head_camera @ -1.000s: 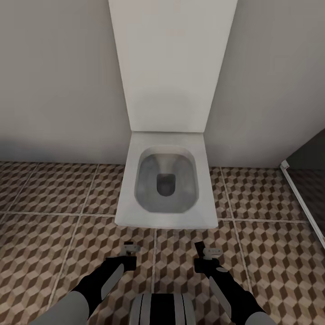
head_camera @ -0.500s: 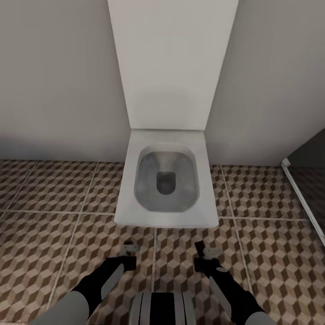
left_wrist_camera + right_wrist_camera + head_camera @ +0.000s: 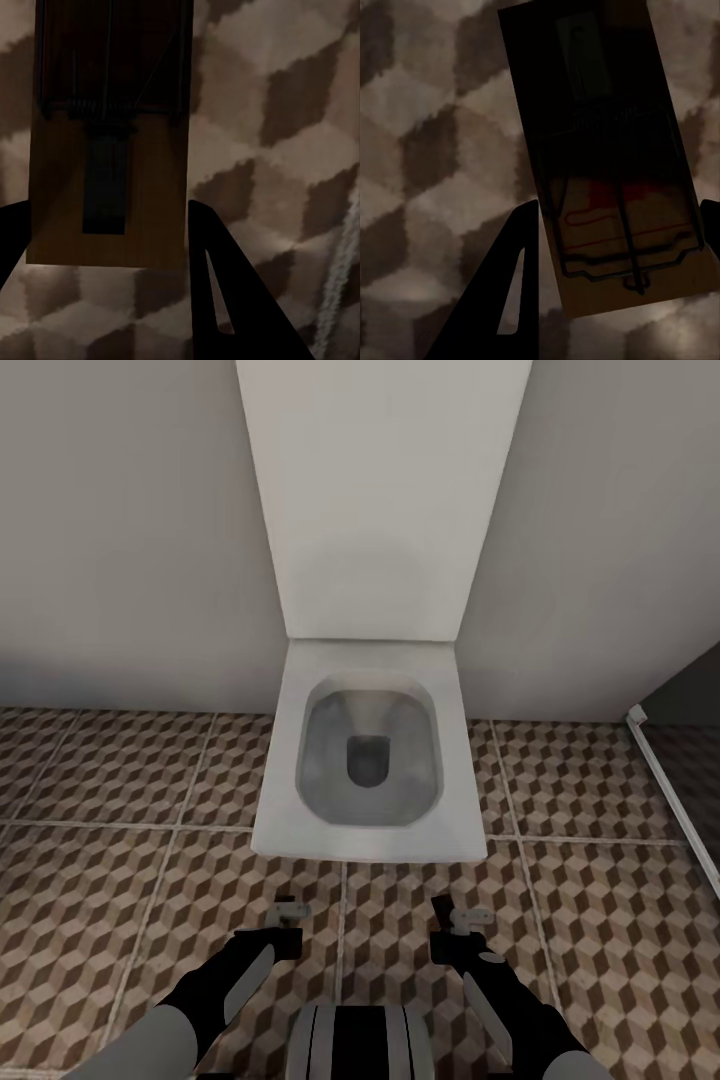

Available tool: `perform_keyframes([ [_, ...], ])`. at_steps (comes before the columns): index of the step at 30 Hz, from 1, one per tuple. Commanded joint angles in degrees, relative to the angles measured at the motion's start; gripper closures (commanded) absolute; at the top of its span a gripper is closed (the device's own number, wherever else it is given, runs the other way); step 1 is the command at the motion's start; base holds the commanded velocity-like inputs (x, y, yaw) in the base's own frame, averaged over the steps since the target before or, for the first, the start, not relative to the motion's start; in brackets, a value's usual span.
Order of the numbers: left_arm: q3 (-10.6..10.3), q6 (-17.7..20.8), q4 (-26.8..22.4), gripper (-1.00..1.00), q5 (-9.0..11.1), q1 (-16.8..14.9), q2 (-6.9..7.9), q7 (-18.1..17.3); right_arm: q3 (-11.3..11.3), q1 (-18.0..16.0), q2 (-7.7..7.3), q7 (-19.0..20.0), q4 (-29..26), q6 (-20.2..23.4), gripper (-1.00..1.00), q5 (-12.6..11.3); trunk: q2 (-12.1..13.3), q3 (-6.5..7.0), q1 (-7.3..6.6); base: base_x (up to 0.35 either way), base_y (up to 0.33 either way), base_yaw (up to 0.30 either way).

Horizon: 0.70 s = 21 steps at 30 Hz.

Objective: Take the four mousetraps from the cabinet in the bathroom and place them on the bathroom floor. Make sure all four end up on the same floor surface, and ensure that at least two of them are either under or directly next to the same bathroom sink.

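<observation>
- Head view: the robot faces a toilet (image 3: 368, 760) on the floor (image 3: 120, 860); left gripper (image 3: 288, 920) and right gripper (image 3: 452, 922) hang low.
- Left wrist view: fingers (image 3: 232, 292) clamp a mousetrap (image 3: 109, 135) above the tiles.
- Right wrist view: a second trap (image 3: 607, 157) is gripped likewise (carrying step; next, find the sink).

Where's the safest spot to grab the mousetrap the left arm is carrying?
Probably the mousetrap's bare long wooden edges, at the plain end away from the spring and wire. The left tool has a finger on either side there, coming in along the flat board's length.
</observation>
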Motion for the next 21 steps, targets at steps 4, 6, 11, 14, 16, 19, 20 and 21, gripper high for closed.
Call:
perform_keyframes([
  [4,-0.3,0.2,-0.1,1.0,0.4,0.0,0.05,0.6,0.3,0.0,-0.05,-0.5,-0.1,0.2,1.0,-0.7,0.0,-0.03,-0.01,0.0,0.0,0.0],
  [6,-0.3,0.2,-0.1,1.0,0.4,0.0,0.05,0.6,0.3,0.0,-0.05,-0.5,-0.1,0.2,1.0,-0.7,0.0,-0.03,-0.01,0.0,0.0,0.0],
  [11,-0.3,0.2,-0.1,1.0,0.4,0.0,0.05,0.6,0.3,0.0,-0.05,-0.5,-0.1,0.2,1.0,-0.7,-0.1,-0.92,0.09,0.0,0.0,0.0],
  [14,-0.3,0.2,-0.1,1.0,0.4,0.0,0.05,0.6,0.3,0.0,-0.05,-0.5,-0.1,0.2,1.0,-0.7,-0.1,-0.92,0.09,0.0,0.0,0.0],
  [16,-0.3,0.2,-0.1,1.0,0.4,0.0,0.05,0.6,0.3,0.0,-0.05,-0.5,-0.1,0.2,1.0,-0.7,-0.1,-0.92,0.09,0.0,0.0,0.0],
  [19,-0.3,0.2,-0.1,1.0,0.4,0.0,0.05,0.6,0.3,0.0,-0.07,-0.5,-0.1,0.2,1.0,-0.7,-0.1,-0.92,0.09,0.0,0.0,0.0],
  [20,-0.3,0.2,-0.1,1.0,0.4,0.0,0.05,0.6,0.3,0.0,-0.06,-0.5,-0.1,0.2,1.0,-0.7,-0.1,-0.92,0.09,0.0,0.0,0.0],
  [21,-0.3,0.2,-0.1,1.0,0.4,0.0,0.05,0.6,0.3,0.0,-0.06,-0.5,-0.1,0.2,1.0,-0.7,-0.1,-0.92,0.09,0.0,0.0,0.0],
])
